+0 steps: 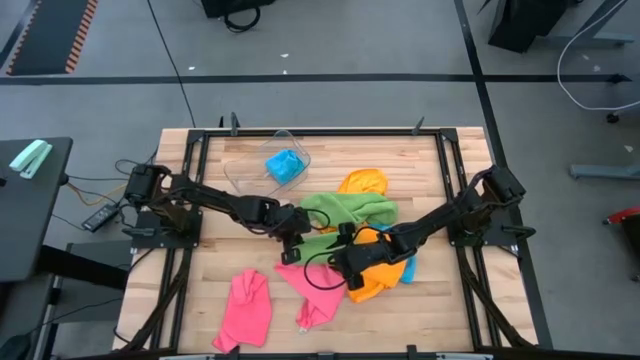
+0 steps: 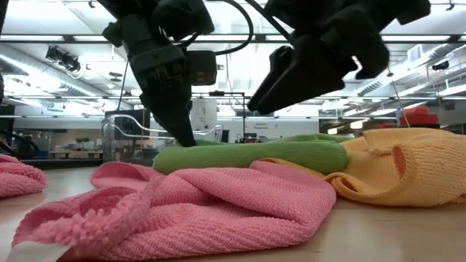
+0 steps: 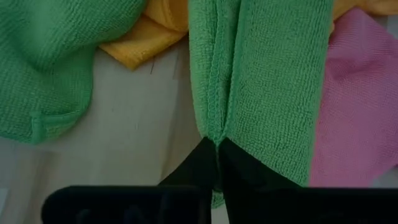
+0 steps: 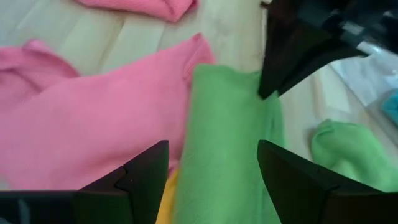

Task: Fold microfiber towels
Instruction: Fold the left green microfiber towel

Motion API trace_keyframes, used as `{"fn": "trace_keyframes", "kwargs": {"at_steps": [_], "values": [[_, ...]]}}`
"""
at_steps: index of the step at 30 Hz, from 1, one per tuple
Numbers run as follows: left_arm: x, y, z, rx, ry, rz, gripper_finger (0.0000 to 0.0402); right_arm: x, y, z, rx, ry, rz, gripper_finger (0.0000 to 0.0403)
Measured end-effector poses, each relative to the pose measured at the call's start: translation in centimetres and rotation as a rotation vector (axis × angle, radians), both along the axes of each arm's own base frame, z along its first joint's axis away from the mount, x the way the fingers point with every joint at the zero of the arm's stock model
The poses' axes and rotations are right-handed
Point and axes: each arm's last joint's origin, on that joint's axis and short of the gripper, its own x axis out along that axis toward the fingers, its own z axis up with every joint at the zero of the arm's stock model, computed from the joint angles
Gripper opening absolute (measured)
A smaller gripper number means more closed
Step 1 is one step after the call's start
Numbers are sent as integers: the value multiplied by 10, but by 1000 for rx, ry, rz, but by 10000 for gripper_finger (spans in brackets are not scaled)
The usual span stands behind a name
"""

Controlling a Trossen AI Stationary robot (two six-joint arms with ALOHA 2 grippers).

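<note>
Pinching a green towel [image 3: 267, 74], the left gripper [image 3: 216, 149] jaws; right gripper [image 4: 211, 168] jaws open; tub [image 1: 240, 172] holds blue towel [image 1: 285, 165].

the left gripper [image 3: 217, 149] hides the green towel [image 3: 267, 81] edge it pinches, while the orange towel [image 2: 408, 171] runs off frame.

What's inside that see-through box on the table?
A crumpled blue towel sits inside the clear tub. It fills only one end; the rest looks bare. What's under the towel is covered, so that can't be seen.
</note>
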Motion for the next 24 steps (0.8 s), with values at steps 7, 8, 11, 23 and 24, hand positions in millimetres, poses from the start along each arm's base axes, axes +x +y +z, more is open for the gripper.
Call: {"fn": "trace_keyframes", "kwargs": {"at_steps": [7,8,11,23,24], "values": [[0,-5,1,-1,-3,-17,15,7,-17,-1,-16,-10,-53,256],[0,-5,1,-1,-4,-16,17,8,-22,-2,-10,-3,-59,257],[0,-6,1,0,-4,-19,26,14,-39,-1,49,6,-44,257],[-4,-9,4,14,14,-47,26,34,-83,-23,204,38,48,264],[-5,-10,4,14,13,-50,29,35,-85,-27,209,53,48,266]]}}
